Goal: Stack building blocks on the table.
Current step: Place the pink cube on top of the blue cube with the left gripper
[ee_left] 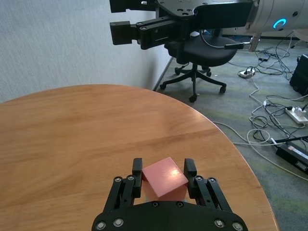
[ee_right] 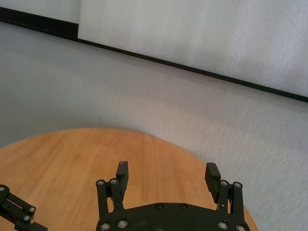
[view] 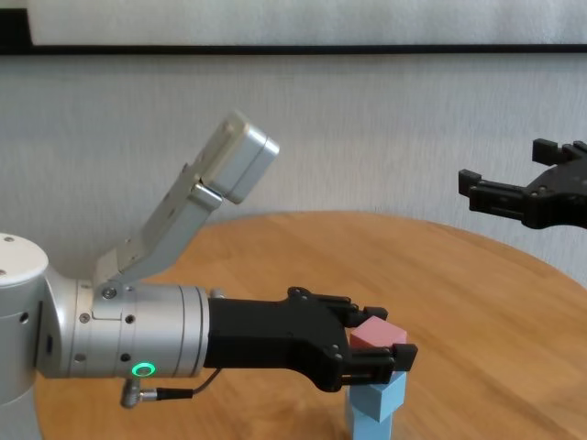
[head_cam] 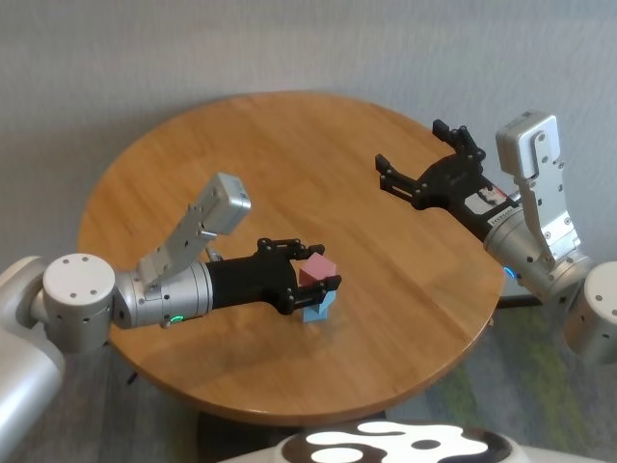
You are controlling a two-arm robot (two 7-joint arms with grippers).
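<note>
My left gripper (head_cam: pixel 313 280) is shut on the pink block (head_cam: pixel 314 272), which sits tilted between the fingers in the left wrist view (ee_left: pixel 164 179). It holds the block right on top of a light blue block column (head_cam: pixel 319 309) near the front of the round wooden table (head_cam: pixel 289 145). The chest view shows the pink block (view: pixel 372 334) at the top of the blue column (view: pixel 376 408). I cannot tell whether they touch. My right gripper (head_cam: pixel 411 147) is open and empty, held high over the table's right side, far from the blocks (ee_right: pixel 167 171).
A grey wall stands behind the table. In the left wrist view a black office chair (ee_left: pixel 202 53) and floor cables with a power strip (ee_left: pixel 291 113) lie beyond the table's right edge.
</note>
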